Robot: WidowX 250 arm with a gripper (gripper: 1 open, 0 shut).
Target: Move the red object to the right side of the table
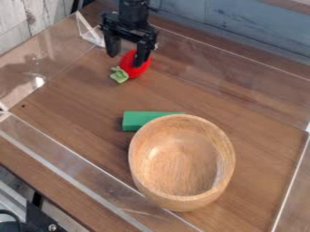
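Camera view from above one corner: I see the gripper [130, 47] pointing straight down near the far left part of the table [72, 100], its dark fingers spread wide and holding nothing. The red object [137, 64] lies on the wood just under and between those fingers, its light-green leafy end [120, 76] sticking out toward me; I cannot tell whether a finger touches it. Nearer to me a flat green block [148, 120] rests on the tabletop, just beside the rim of a round wooden bowl [182, 160], which stands upright in the near right part. Clear acrylic walls [61, 161] border the table. I can read no writing, brand or label anywhere
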